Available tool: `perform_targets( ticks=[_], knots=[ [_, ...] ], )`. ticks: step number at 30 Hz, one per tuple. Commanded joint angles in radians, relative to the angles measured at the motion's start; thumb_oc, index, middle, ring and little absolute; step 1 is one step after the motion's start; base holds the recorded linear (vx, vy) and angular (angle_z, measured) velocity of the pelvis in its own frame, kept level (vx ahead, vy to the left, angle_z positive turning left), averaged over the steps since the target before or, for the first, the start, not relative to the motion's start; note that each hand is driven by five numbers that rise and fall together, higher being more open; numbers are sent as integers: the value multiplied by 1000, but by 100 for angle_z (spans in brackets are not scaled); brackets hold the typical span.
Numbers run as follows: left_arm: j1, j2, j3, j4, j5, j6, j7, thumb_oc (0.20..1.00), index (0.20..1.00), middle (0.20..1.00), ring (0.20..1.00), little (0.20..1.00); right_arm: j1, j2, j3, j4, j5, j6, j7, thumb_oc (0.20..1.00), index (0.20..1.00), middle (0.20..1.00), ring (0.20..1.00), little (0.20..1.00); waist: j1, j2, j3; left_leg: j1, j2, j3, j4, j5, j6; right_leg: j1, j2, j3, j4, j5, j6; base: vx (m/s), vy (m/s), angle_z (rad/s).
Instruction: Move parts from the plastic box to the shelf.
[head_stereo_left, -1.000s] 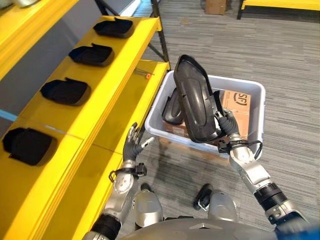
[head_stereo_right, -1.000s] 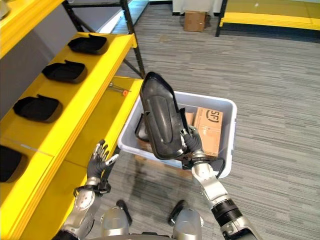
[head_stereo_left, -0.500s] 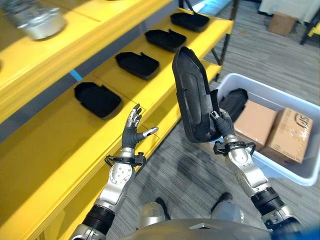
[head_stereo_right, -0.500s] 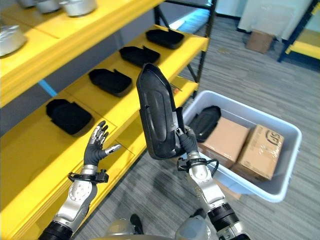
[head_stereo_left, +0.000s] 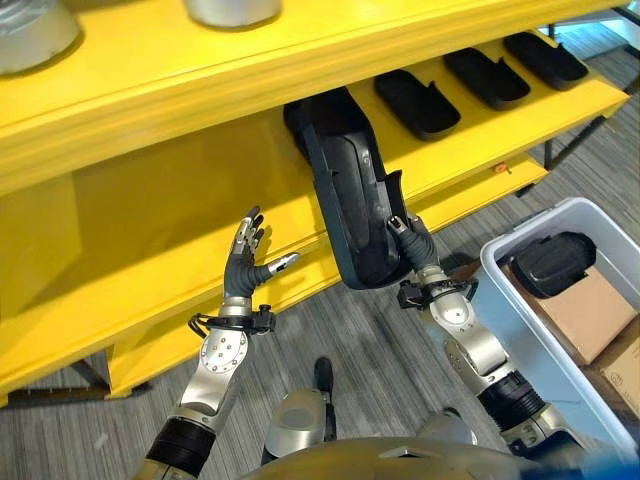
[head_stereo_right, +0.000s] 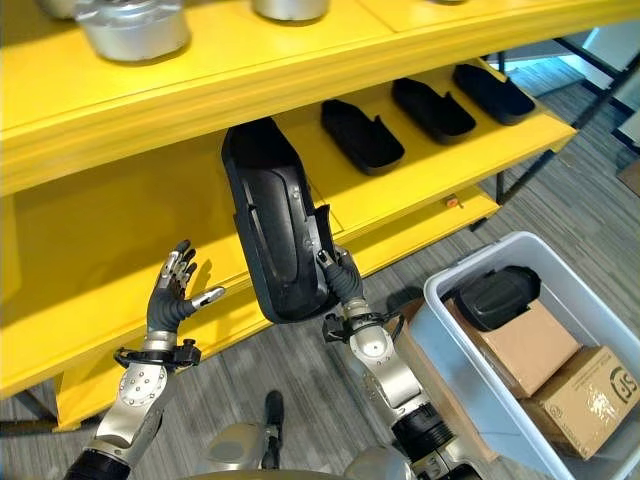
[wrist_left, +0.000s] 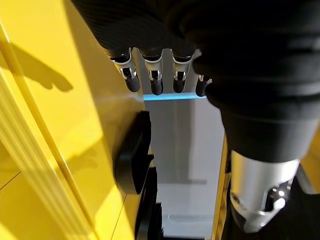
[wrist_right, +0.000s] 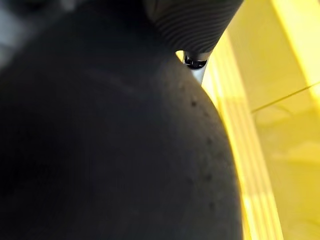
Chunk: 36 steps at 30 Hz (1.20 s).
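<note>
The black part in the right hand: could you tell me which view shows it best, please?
The right eye view: the whole black part shows upright in the right hand, before the yellow shelf. The left eye view shows much the same. The right wrist view shows just its dark surface, very close.

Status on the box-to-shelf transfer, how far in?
Done: four black parts already lie in a row on the yellow shelf. In hand: the right hand holds a large black part upright at the shelf front; the left hand is open beside it. Left: one black part remains in the plastic box, on cardboard boxes.
</note>
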Motion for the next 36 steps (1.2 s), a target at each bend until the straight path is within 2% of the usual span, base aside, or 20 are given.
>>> perform_targets(
  ticks=[1, 2, 4, 5, 7, 10, 12, 16, 21, 24, 25, 26, 27, 28, 29, 30, 32, 33, 36],
  knots=[
    [-34, -9, -37, -33, 17, -59, -6, 1000, 1000, 1000, 1000, 1000, -50, -24, -47, -92, 61, -78, 44, 200, 200, 200, 200, 200, -24, 5, -9, 60, -25, 40, -1, -128, -58, 64, 120, -59, -125, -11, -49, 135, -24, 28],
    [-37, -18, -45, -30, 15, -65, -3, 1000, 1000, 1000, 1000, 1000, -54, -31, -42, -91, 69, -79, 44, 200, 200, 200, 200, 200, -32, 0, -3, 67, -34, 21, -1, -129, -60, 49, 174, -35, -156, -33, -77, 153, -40, 5],
    [-42, -26, -56, -28, 15, -67, -11, 1000, 1000, 1000, 1000, 1000, -58, -36, -38, -92, 74, -78, 46, 200, 200, 200, 200, 200, -40, -4, 0, 68, -45, 4, -1, -129, -60, 38, 213, -11, -180, -40, -97, 121, -38, 36],
    [-53, -40, -78, -25, 14, -74, -31, 1000, 1000, 1000, 1000, 1000, -64, -40, -36, -89, 66, -86, 41, 200, 200, 200, 200, 200, -52, -9, 5, 67, -67, -28, -1, -128, -56, 30, 252, 36, -198, -45, -115, 85, -39, 56],
    [-89, -47, -100, -13, 22, -82, -30, 1000, 1000, 1000, 1000, 1000, -76, -50, -40, -71, 32, -110, 42, 200, 200, 200, 200, 200, -64, -13, 12, 44, -93, -65, -1, -122, -49, 31, 264, 95, -236, -34, -122, 59, -70, 40],
    [-104, -51, -107, -7, 17, -75, -26, 1000, 1000, 1000, 1000, 1000, -93, -52, -28, -22, 8, -163, 66, 200, 200, 200, 200, 200, -56, -11, 23, 32, -102, -59, 12, -119, -50, 52, 258, 89, -266, -25, -121, 116, -94, 49],
    [-93, -54, -112, -12, 26, -67, -31, 1000, 1000, 1000, 1000, 1000, -86, -57, -16, -27, -19, -171, 81, 200, 200, 200, 200, 200, -57, -6, 23, 30, -108, -58, 34, -127, -50, 72, 249, 91, -280, -24, -122, 181, -59, 16],
    [-63, -51, -109, -16, -16, -47, -26, 1000, 1000, 1000, 1000, 1000, -95, -63, 3, -34, -53, -162, 109, 200, 200, 200, 200, 200, -58, 3, 22, 37, -117, -45, 77, -158, -46, 96, 239, 84, -276, -41, -127, 203, -22, 13],
    [-35, -52, -99, -29, -29, -61, -3, 1000, 1000, 1000, 1000, 1000, -89, -72, 21, -60, -70, -150, 130, 200, 200, 200, 200, 200, -59, 13, 20, 45, -123, -27, 120, -187, -36, 105, 232, 70, -232, -72, -133, 180, -14, 24],
    [-30, -55, -98, -23, -37, -42, 10, 1000, 1000, 1000, 1000, 1000, -75, -70, 24, -72, -46, -141, 123, 200, 200, 200, 200, 200, -64, 13, 27, 43, -119, 13, 178, -218, -36, 111, 221, 42, -196, -93, -141, 174, -60, 13],
    [-31, -57, -101, -16, -29, -44, 6, 1000, 1000, 1000, 1000, 1000, -67, -73, 15, -78, -19, -135, 115, 200, 200, 200, 200, 200, -77, 5, 34, 36, -104, 73, 250, -257, -37, 111, 201, 18, -181, -104, -148, 62, -51, 40],
    [-35, -55, -105, -12, -27, -49, 12, 1000, 1000, 1000, 1000, 1000, -67, -76, 10, -80, -13, -134, 117, 200, 200, 200, 200, 200, -82, 1, 39, 24, -96, 97, 298, -284, -36, 104, 188, 2, -166, -112, -153, -13, -42, 117],
    [-45, -54, -108, -8, -35, -46, 19, 1000, 1000, 1000, 1000, 1000, -66, -80, 2, -80, -20, -135, 120, 200, 200, 200, 200, 200, -84, 1, 48, -4, -76, 116, 370, -276, -55, 99, 176, -20, -151, -122, -161, -10, -35, 158],
    [-56, -58, -110, -4, -48, -37, 3, 1000, 1000, 1000, 1000, 1000, -70, -81, 0, -72, -34, -141, 99, 200, 200, 200, 200, 200, -92, 0, 61, -24, -4, 157, 460, -255, -93, 106, 165, -42, -132, -148, -168, 8, 0, 123],
    [-64, -64, -111, 5, -51, -37, -14, 1000, 1000, 1000, 1000, 1000, -77, -79, -4, -68, -36, -132, 88, 200, 200, 200, 200, 200, -105, 3, 69, -27, 67, 192, 487, -230, -116, 101, 156, -60, -103, -167, -177, 42, 130, 60],
    [-67, -72, -113, 16, -44, -45, -19, 1000, 1000, 1000, 1000, 1000, -89, -77, -11, -59, -16, -114, 93, 200, 200, 200, 200, 200, -118, 10, 69, -9, 124, 201, 454, -185, -133, 87, 148, -66, -69, -181, -187, 54, 296, 48],
    [-66, -79, -112, 28, -48, -53, -17, 1000, 1000, 1000, 1000, 1000, -102, -79, -21, -48, 16, -97, 109, 200, 200, 200, 200, 200, -121, 20, 66, 26, 156, 160, 349, -127, -158, 68, 137, -55, -28, -200, -192, 43, 466, 55],
    [-61, -81, -106, 28, -56, -77, -19, 1000, 1000, 1000, 1000, 1000, -125, -98, -25, -47, 45, -105, 137, 200, 200, 200, 200, 200, -111, 25, 61, 24, 220, 82, 230, -17, -189, 39, 116, -41, 4, -205, -199, -28, 551, 1],
    [-53, -80, -106, 24, -99, -85, -15, 1000, 1000, 1000, 1000, 1000, -164, -120, -30, -47, 64, -99, 152, 200, 200, 200, 200, 200, -108, 41, 69, -17, 312, 17, 189, 97, -218, 5, 74, -6, 84, -245, -209, -16, 607, -22]
  ],
)
